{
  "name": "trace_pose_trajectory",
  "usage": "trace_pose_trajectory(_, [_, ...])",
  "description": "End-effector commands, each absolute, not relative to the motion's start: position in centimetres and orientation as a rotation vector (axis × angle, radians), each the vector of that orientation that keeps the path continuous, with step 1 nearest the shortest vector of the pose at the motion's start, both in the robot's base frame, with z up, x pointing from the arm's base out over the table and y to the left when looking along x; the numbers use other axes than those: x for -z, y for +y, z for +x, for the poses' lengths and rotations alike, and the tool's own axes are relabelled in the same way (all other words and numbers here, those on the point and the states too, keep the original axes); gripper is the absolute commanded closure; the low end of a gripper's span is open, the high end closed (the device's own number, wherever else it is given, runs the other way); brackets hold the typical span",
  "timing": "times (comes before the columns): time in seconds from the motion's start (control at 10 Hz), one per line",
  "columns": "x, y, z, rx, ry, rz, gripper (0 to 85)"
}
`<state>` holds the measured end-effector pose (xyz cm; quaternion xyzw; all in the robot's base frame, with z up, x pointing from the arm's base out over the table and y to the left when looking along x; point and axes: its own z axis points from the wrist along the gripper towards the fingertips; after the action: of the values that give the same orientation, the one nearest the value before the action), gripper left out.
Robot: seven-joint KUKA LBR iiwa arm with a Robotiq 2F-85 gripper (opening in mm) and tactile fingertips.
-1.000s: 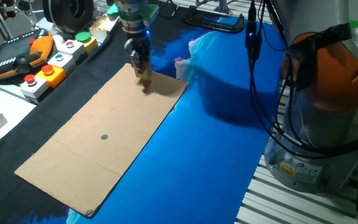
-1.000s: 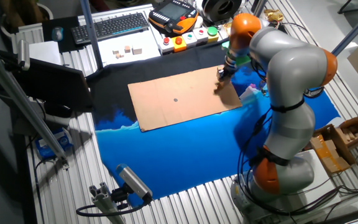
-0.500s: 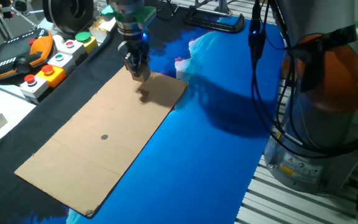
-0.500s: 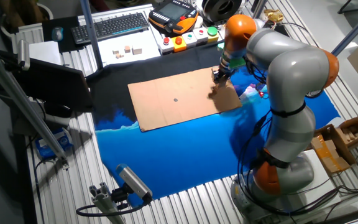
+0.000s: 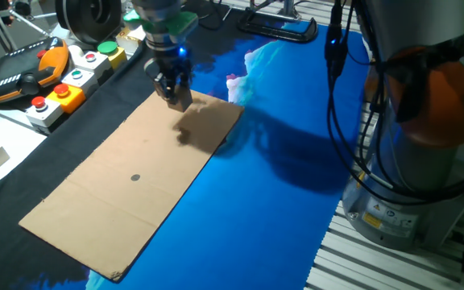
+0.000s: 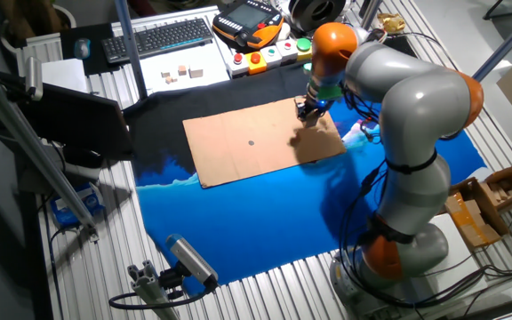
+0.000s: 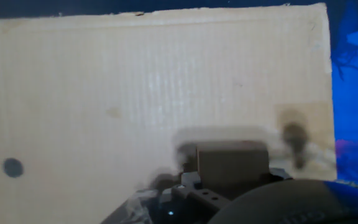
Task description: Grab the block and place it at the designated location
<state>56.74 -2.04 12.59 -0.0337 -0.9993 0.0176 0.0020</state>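
Note:
My gripper (image 5: 176, 100) hangs above the far corner of the brown cardboard sheet (image 5: 127, 201), shut on the light tan wooden block (image 7: 232, 163), which shows between the fingers in the hand view. It casts a shadow on the sheet, so it is lifted clear. It also shows in the other fixed view (image 6: 306, 112). The designated location, a small dark grey dot (image 5: 135, 178), lies near the sheet's middle, well away from the gripper. It shows at the lower left of the hand view (image 7: 13, 167) and in the other fixed view (image 6: 251, 142).
A button box (image 5: 63, 84) and an orange pendant (image 5: 22, 76) stand left of the sheet. Blue cloth (image 5: 264, 201) covers the table to the right. A white and pink pattern on the cloth shows beside the sheet's far corner. The arm's base (image 5: 425, 161) is at the right.
The gripper has risen off the cardboard with the block and moved a little left, toward the dot. Its shadow on the sheet has spread.

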Motion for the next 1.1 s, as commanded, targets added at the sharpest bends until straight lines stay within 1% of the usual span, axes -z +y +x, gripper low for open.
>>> trace_pose_trajectory(0.0, [-12.96,-1.57,56.6,-0.049,-3.132,-0.141,84.3])
trace_pose_trajectory(0.1, [-13.09,-1.48,56.45,-0.017,-3.136,-0.199,84.3])
trace_pose_trajectory(0.2, [-13.09,-1.48,56.45,-0.018,-3.14,-0.265,84.3])
trace_pose_trajectory(0.5, [-13.09,-1.48,56.45,-0.108,-3.14,-0.388,84.3])
trace_pose_trajectory(0.6, [-13.09,-1.48,56.45,-0.107,-3.129,-0.397,84.3])
trace_pose_trajectory(0.7, [-13.09,-1.48,56.45,-0.055,-3.115,-0.422,84.3])
trace_pose_trajectory(0.8, [-13.09,-1.48,56.45,-0.046,-3.113,-0.442,84.3])
trace_pose_trajectory(0.9, [-13.09,-1.48,56.45,-0.089,-3.113,-0.52,84.3])
trace_pose_trajectory(1.0, [-13.09,-1.48,56.45,-0.059,-3.089,-0.621,84.3])
